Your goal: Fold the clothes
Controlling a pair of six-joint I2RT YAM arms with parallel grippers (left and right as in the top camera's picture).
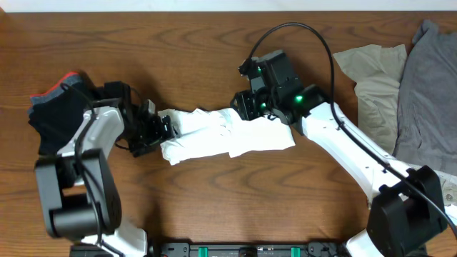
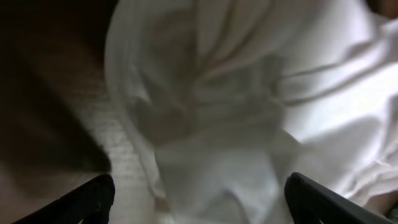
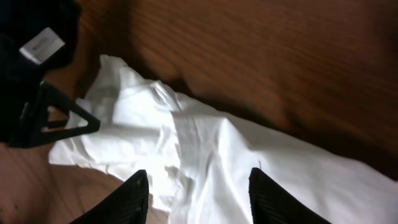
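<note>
Straddling the left end of the white shirt (image 1: 228, 135), the left gripper (image 2: 199, 186) has its two fingers (image 2: 93, 199) spread wide. Rumpled cloth fills the gap between them and nothing is pinched. The wrist view is too blurred to tell whether the tips touch the fabric.

The right gripper (image 3: 198, 177) hangs over the shirt's middle, by its far edge. It is likewise spread, its fingers (image 3: 134, 199) poised above a stitched band that runs along the cloth, and it grips nothing.

The shirt itself lies as a bunched, creased strip on the middle of the table (image 1: 214, 43), stretched from left to right. Its left end is lumpier and its right end flatter.

Left of the shirt, behind the left arm and apart from the white cloth, sits a black garment (image 1: 53, 118) with a red and blue edge along its top.

Well to the right of the shirt lies a crumpled beige garment (image 1: 375, 78). A grey garment (image 1: 428, 78) overlaps the beige one's right side and reaches the frame edge, farthest from the shirt.
</note>
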